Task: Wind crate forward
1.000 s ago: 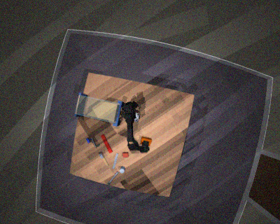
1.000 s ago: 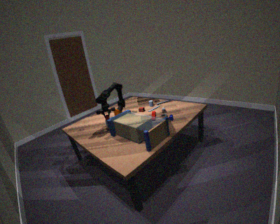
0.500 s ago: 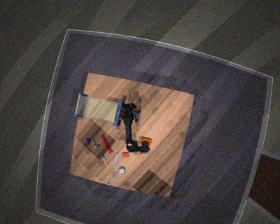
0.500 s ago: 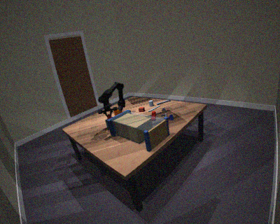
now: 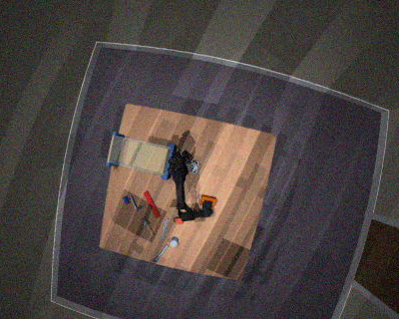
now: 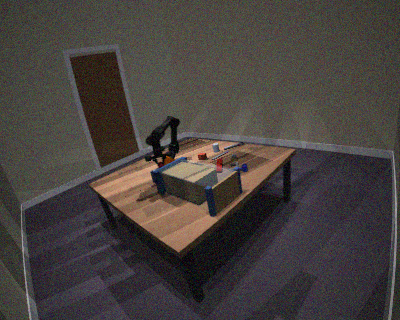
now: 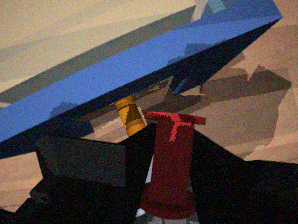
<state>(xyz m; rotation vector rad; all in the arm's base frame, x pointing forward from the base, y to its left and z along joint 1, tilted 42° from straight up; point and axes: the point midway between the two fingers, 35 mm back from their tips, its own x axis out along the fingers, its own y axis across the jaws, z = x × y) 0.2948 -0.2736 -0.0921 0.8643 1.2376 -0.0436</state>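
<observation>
My gripper (image 7: 170,130) is shut on a dark red, flanged grip, which stands between its black fingers in the wrist view. Grey-white metal (image 7: 165,218) shows below the grip; the square key and the winch's hole are hidden. An orange strap or rod (image 7: 130,115) comes from below the cubby's blue frame (image 7: 150,60) and ends beside my fingers. The clear-panelled cubby (image 5: 139,157) (image 6: 187,171) stands by the table edge, its blue mouth posts close to my arm. Pale surfaces show through its panels; the crate's edges and front are hard to tell.
Among the tools lie a red bar (image 5: 152,204) (image 6: 219,164), a blue-ended tool (image 5: 126,199) (image 6: 244,167), a pale round-headed tool (image 5: 174,241) (image 6: 216,147) and a red-orange block (image 5: 178,220) (image 6: 202,156). The blue frame is close beyond the gripper. Shadows darken parts of the table.
</observation>
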